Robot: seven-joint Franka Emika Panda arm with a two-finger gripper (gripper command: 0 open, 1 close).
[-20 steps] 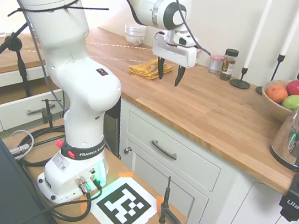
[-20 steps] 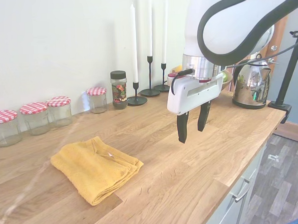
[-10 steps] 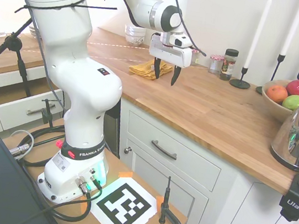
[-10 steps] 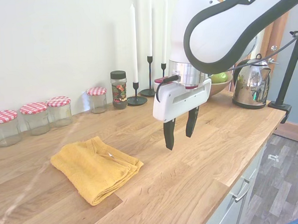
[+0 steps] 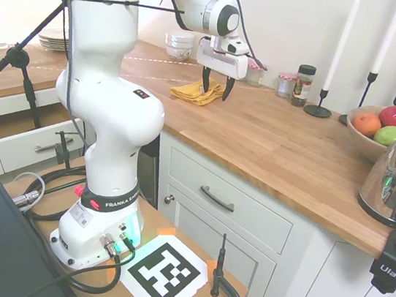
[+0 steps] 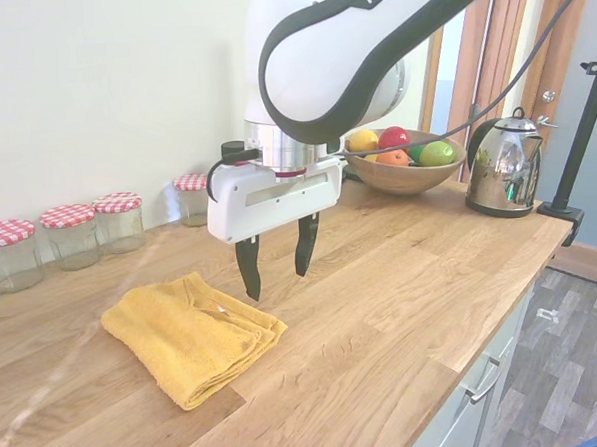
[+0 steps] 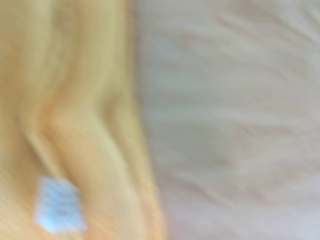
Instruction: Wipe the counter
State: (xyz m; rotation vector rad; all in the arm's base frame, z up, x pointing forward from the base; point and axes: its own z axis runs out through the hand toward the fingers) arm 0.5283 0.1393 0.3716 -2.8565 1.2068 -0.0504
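The gripper (image 6: 277, 266) has been swung along the counter (image 6: 402, 278) and is now held over the near edge of the folded yellow cloth (image 6: 189, 334), jaws spread, nothing grasped; pickup is judged imminent.

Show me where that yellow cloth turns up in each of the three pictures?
First exterior view: yellow cloth lies upper middle on the counter, behind the open hand.
Second exterior view: cloth lower left, hand at its right edge.
Wrist view: blurred cloth fills the left side.
Shared landmark: the hand.
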